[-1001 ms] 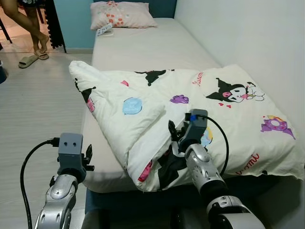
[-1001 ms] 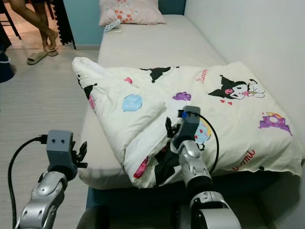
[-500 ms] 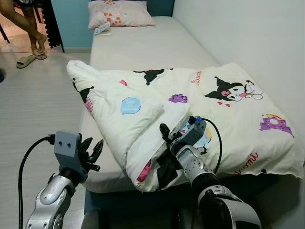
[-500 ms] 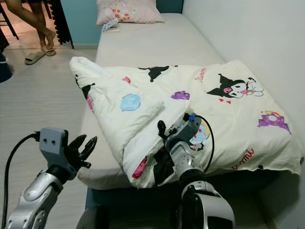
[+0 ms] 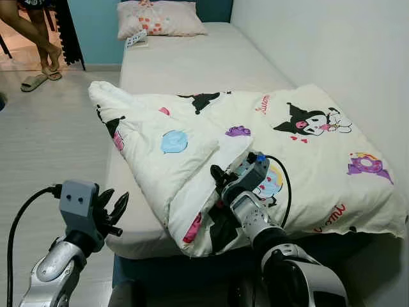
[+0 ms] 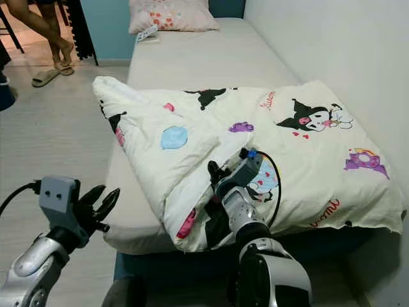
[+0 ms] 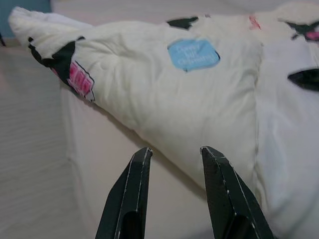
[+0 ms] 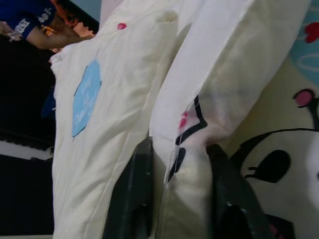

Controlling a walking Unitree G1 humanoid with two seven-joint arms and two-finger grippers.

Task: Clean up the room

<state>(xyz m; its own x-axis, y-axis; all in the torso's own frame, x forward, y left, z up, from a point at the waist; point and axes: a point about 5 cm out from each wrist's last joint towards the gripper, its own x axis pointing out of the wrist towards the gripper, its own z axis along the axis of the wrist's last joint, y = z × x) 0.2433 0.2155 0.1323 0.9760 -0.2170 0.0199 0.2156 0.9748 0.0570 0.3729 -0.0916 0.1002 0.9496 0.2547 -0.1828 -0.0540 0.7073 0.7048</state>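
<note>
**A:** Start us off down low, what's nearest the camera?

**B:** Left gripper (image 5: 114, 214), just off the side of the bed (image 5: 192, 61), hanging above the pale floor (image 5: 45, 141). Its two black fingers (image 7: 130, 196) are spread apart with nothing between them, pointed at the folded corner of the quilt.

**A:** And the other arm?

**B:** Right gripper (image 5: 219, 181) is in on the action, low over the near end of the bed. From the wrist camera, the fingers (image 8: 133, 199) stand either side of a fold of the cartoon-print quilt (image 5: 307, 160), fabric bunched between them, so it's pinching that folded edge.

**A:** Where does the quilt lie overall?

**B:** It lies across the near half of the bed, cream with black and pink cartoon figures and a blue patch (image 6: 174, 136). The side toward the floor is folded back over itself into a thick wedge, with one pointed corner (image 5: 102, 96) hanging out past the mattress edge.

**A:** Beyond that?

**B:** Bare pale mattress, running along the white wall (image 5: 319, 45). At the far end there's a pink patterned pillow (image 5: 156, 19), with a small flat item (image 5: 137, 39) just beside it; too small to identify.

**A:** Anyone about?

**B:** Far corner of the floor, a person's bare legs (image 5: 32, 35), feet beside a sandal (image 5: 32, 82).
</note>
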